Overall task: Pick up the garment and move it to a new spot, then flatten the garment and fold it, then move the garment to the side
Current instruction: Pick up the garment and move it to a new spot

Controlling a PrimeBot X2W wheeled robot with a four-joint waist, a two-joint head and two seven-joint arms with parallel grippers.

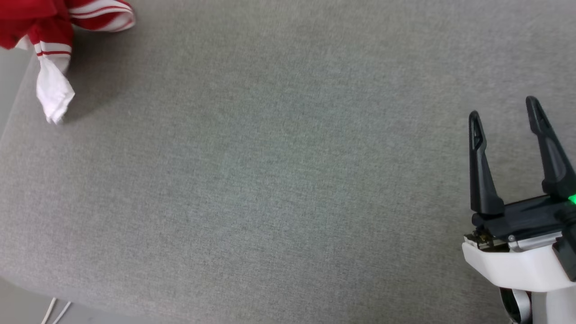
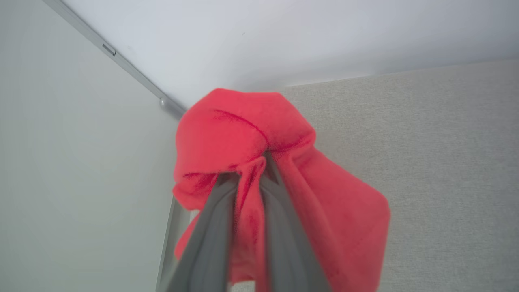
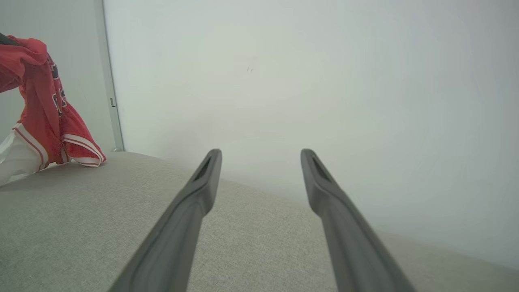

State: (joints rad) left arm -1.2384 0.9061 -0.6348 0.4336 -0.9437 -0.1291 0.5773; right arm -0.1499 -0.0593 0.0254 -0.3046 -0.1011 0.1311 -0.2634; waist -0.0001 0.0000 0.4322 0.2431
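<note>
The red garment [image 1: 49,22] hangs bunched at the far left corner of the grey surface, a white sleeve [image 1: 53,92] trailing down onto it. In the left wrist view my left gripper [image 2: 248,170] is shut on a fold of the garment [image 2: 243,129], red cloth draped over both fingers. The right wrist view shows the garment [image 3: 44,109] lifted at far left, striped trim and black lettering partly visible. My right gripper [image 1: 504,110] stands open over the right side of the surface, well away from the cloth, nothing between its fingers [image 3: 202,182].
The grey fabric surface [image 1: 270,180] fills most of the head view; its left edge and rounded near-left corner drop to a pale floor with thin white cables [image 1: 56,311]. A white wall [image 3: 308,81] with a metal strip [image 3: 109,81] rises behind it.
</note>
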